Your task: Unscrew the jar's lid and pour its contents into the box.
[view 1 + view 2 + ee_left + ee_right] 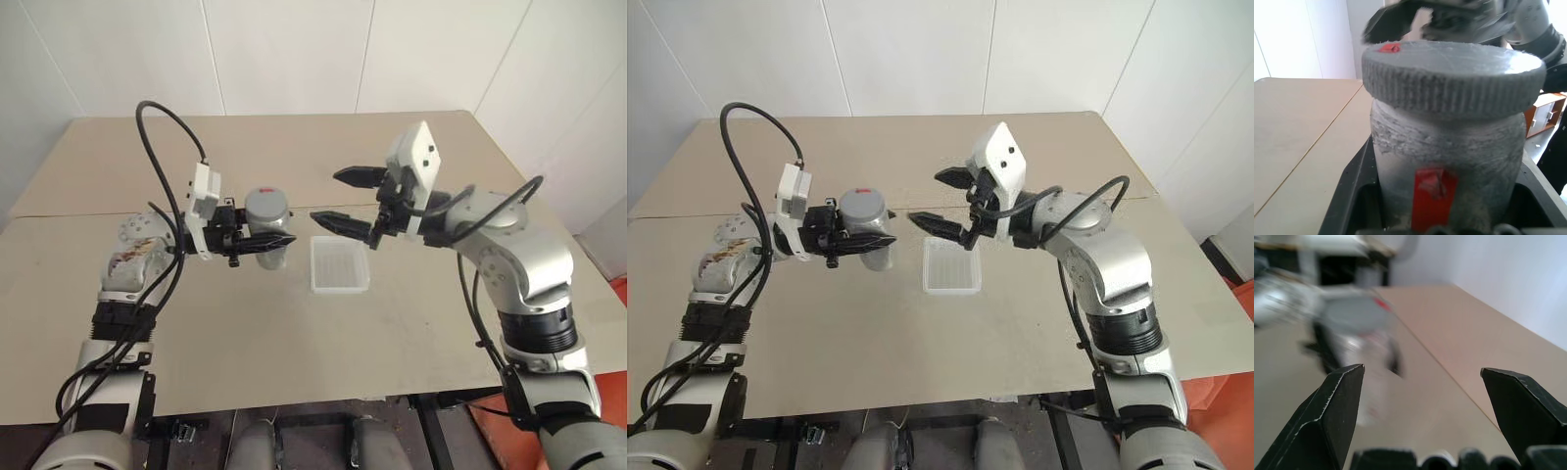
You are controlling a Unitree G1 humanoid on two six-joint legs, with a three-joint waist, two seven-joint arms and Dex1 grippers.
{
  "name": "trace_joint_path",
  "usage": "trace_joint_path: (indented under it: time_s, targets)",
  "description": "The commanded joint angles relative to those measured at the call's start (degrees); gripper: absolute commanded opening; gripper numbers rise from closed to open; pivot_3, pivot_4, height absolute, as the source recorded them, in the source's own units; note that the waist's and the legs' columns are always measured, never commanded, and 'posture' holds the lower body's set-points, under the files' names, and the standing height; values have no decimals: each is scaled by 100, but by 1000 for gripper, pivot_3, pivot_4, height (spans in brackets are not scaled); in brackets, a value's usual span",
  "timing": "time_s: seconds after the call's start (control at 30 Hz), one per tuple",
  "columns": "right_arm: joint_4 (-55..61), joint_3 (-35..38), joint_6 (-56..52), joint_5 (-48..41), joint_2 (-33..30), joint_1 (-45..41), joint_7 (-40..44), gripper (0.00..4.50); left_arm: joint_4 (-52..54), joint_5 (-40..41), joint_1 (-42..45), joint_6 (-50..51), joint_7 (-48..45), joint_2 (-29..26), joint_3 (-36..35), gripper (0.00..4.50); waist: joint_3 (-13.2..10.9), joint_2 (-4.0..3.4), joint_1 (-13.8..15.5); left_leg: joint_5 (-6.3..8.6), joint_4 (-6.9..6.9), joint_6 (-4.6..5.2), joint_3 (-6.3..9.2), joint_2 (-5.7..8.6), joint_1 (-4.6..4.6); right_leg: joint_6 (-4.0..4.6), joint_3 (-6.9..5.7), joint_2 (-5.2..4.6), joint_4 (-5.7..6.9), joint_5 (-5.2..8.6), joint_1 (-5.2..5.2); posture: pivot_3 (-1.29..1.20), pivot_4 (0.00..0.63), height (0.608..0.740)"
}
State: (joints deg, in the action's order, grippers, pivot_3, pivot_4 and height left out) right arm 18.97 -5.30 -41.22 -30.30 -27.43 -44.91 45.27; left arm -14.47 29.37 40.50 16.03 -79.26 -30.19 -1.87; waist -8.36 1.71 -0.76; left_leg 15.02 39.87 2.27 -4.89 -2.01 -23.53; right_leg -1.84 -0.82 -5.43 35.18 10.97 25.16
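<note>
My left gripper (pixel 257 241) is shut on the jar (pixel 267 238), a small greyish cylinder held upright above the table, left of the box. The round grey lid (pixel 265 205) sits on the jar, with a red mark on top (pixel 1389 48); another red mark shows on the jar's body (pixel 1432 193). The contents are hidden inside the jar. My right gripper (pixel 345 201) is open and empty, level, pointing at the lid from the right with a gap between. The box (pixel 339 264), a shallow clear square tray, lies on the table below the right gripper's fingers.
The beige table (pixel 294 147) has a seam running across it at about the jar's level and reaches back to a white wall. An orange object (pixel 1234 392) stands on the floor beyond the table's right edge.
</note>
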Motion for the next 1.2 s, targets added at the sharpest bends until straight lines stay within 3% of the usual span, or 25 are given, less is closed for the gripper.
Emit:
trace_joint_path:
  time_s: [0.03, 0.23, 0.5, 1.2]
  targets:
    - [288, -101, -100, -111, 219, -286, -164, 4457, 31, 19, 185, -143, 45, 107, -14, 1945, 0, 0, 0, 0, 1, 0, 0, 0, 0, 0, 1, 0, 1, 0, 0, 0, 150, 740]
    - [-212, -617, -59, 479, 710, -708, -684, 4457, 6, 5, 248, -188, 46, 216, 34, 1945, 0, 0, 0, 0, 2, 0, -4, 1, 0, 0, 0, 0, 3, 0, 0, 0, 150, 740]
    - [-632, -703, 68, 817, 953, -894, -788, 4457, 63, 17, 214, -172, 35, 161, -4, 1945, 0, 0, 4, 0, 2, -1, -6, 2, -3, 0, -2, -1, 0, 0, 0, 0, 150, 740]
    - [141, -145, 28, 167, 91, -204, -202, 4457, 109, 44, 163, -148, -4, 39, 23, 1945, 0, 0, 6, 0, 1, 0, -4, 1, -2, 0, -2, -1, 0, 0, 0, 0, 150, 740]
